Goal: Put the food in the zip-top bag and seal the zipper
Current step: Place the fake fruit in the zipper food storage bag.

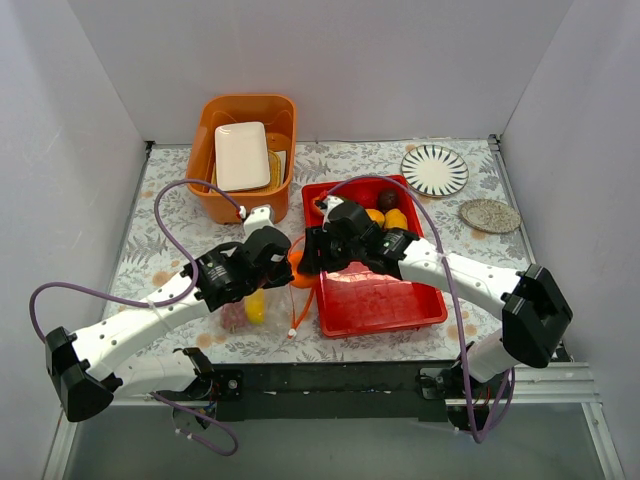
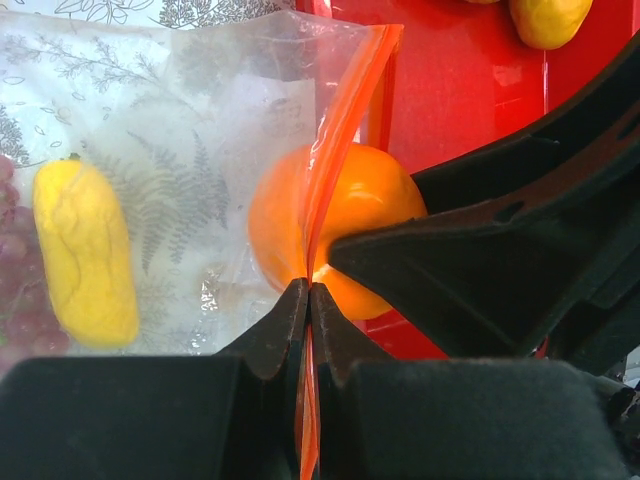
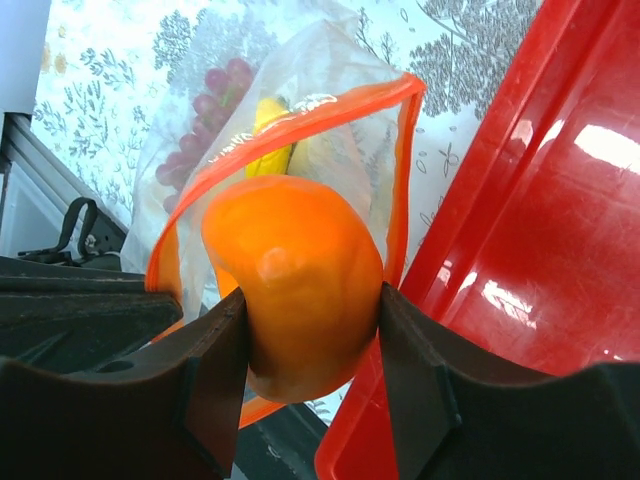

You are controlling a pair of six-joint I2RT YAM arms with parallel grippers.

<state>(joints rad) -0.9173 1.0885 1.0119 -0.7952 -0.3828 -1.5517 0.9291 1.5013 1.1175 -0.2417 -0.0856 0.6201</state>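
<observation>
orange fruit (image 3: pixel 295 280), clamped in the right jaws, may snag the zipper (image 3: pixel 300 127) the left jaws pinch, pulling it free.

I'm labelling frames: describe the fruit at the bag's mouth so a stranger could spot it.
Find the red tray; the clear zip-top bag lies just off its left edge. At the bag's orange-red zipper, the right gripper pinches a smooth orange fruit, the only food being held.
</observation>
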